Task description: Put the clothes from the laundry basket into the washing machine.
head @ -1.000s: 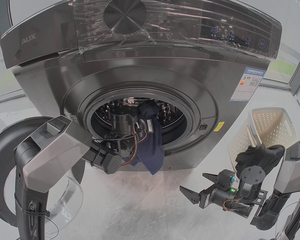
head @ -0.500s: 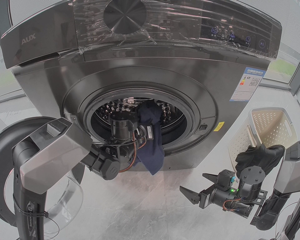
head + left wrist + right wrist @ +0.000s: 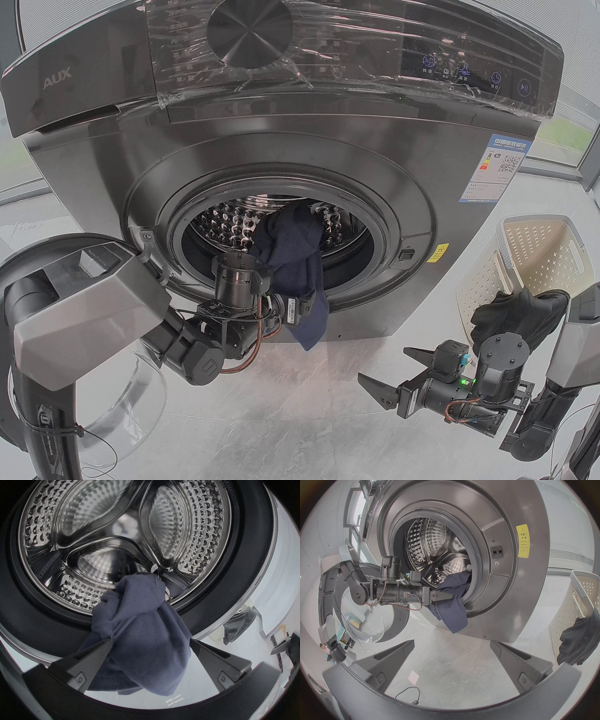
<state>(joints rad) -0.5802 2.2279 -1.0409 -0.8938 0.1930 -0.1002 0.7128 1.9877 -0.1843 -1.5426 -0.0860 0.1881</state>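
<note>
1. Head: the left claw is at the lower door rim of the washer, against one navy cloth draped over that rim, part inside and part hanging out. The right claw gapes empty above the floor, near one basket with one black garment over its edge.
2. Left wrist: the left claw is spread wide and released. The cloth sags between its tips, touching one, and the drum lies behind.
3. Right wrist: floor lies open between the right claw and the washer.

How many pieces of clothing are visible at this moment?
2. A navy garment hangs over the washer's door rim, partly inside, partly outside. A black garment is draped over the basket's edge. More may lie hidden low in the basket.
</note>
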